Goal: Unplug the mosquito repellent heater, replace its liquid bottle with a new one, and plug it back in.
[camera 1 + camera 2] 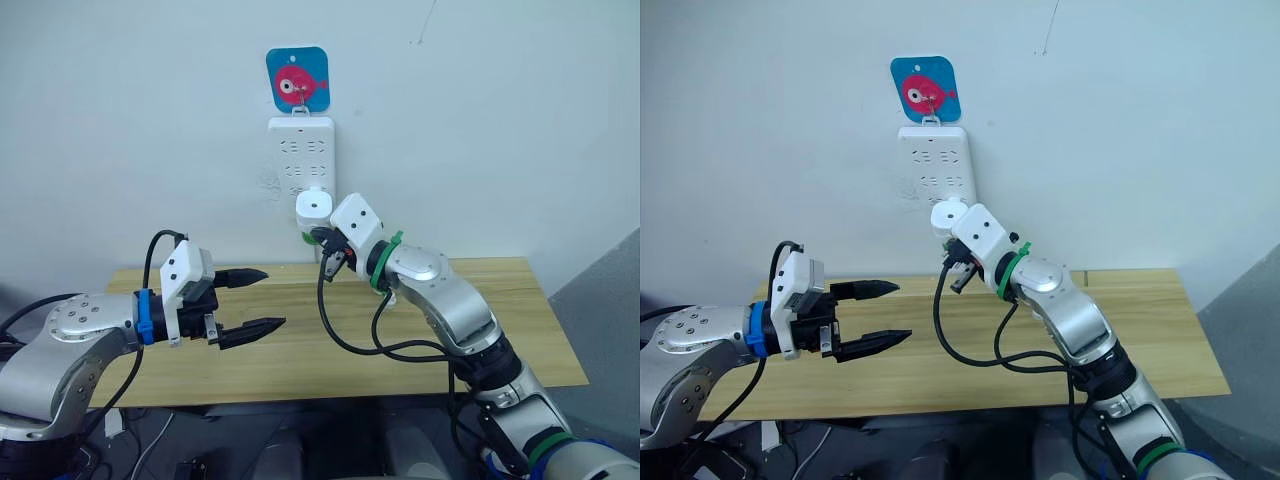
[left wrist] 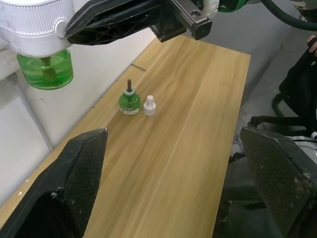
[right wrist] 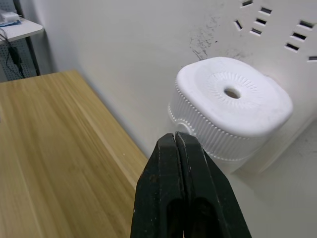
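Place: a robot test room or lab corner is suggested, staged to look like a home.
Wall: a plain white wall [image 1: 120, 120] is seen, scuffed near the sockets.
Power: a white power strip [image 1: 301, 155] is hung upright on the wall under a blue fish hook plate [image 1: 297, 79].
Worktop: a light-wood worktop [image 1: 520, 330] is pushed against the wall.
Surroundings: loose black cables [image 1: 350, 335] are seen, and what may be a black office chair [image 2: 297, 94], partly cut off.

No readable text, brand or number anywhere; the wall sticker [image 1: 298, 79] bears a fish picture only
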